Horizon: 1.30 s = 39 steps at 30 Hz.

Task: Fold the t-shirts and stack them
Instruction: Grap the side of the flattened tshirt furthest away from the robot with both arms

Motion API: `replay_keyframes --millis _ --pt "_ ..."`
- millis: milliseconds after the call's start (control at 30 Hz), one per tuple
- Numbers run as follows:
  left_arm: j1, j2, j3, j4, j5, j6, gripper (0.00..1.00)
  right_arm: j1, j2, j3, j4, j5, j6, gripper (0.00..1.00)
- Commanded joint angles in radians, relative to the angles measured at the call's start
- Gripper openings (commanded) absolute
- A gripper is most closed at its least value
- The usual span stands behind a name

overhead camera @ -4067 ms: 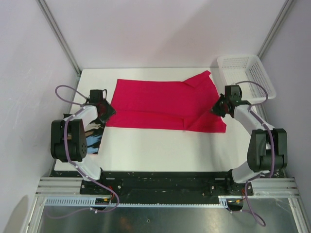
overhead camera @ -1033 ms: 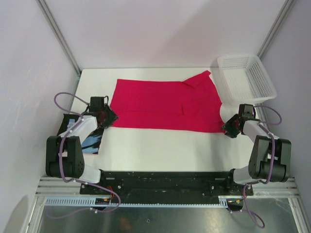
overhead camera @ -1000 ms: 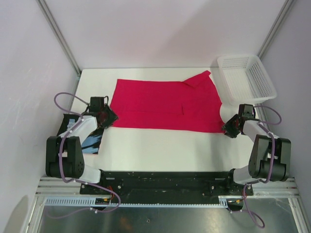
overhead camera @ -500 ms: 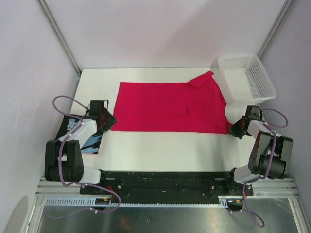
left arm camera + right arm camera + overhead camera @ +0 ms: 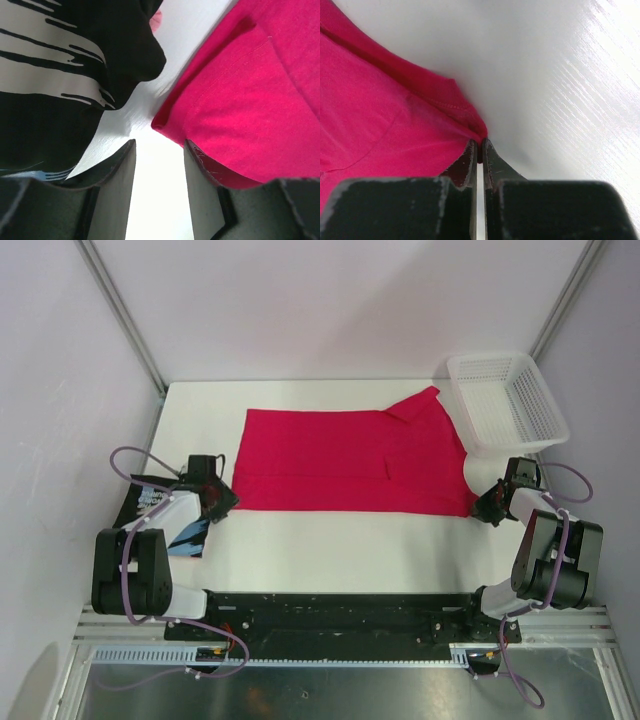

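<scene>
Crimson-pink t-shirt (image 5: 350, 460) lies flat across the middle of the bench (image 5: 330, 540). Right jaws are clenched on its lower-right corner; left jaws stand apart, empty, just beside the lower-left corner. Left should nip that hem fully before both lift evenly.

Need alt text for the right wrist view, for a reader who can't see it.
The right claw is shut, pinching a corner of the crimson-pink t-shirt, which lies on the white table. The shirt fills the left of the view and the table fills the right.
</scene>
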Motion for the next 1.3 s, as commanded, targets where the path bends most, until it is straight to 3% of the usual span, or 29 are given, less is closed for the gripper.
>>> replay_keyframes --millis 0,200,467,767,1267 --pt "0.005 0.01 -0.004 0.01 -0.051 -0.031 0.48 -0.006 -0.001 -0.004 -0.022 0.011 -0.022 0.0" --pt "0.005 0.053 0.005 0.024 -0.068 -0.035 0.47 -0.006 0.001 -0.004 -0.023 0.004 -0.021 0.0" --pt "0.0 0.035 0.008 0.024 -0.06 -0.042 0.38 -0.006 -0.007 -0.004 -0.03 0.001 -0.027 0.0" --pt "-0.001 -0.047 0.008 0.024 -0.059 -0.035 0.5 -0.006 0.001 -0.003 -0.024 -0.007 -0.027 0.0" --pt "-0.006 0.117 0.052 0.023 -0.078 -0.046 0.44 -0.008 -0.005 -0.004 -0.043 -0.017 -0.025 0.0"
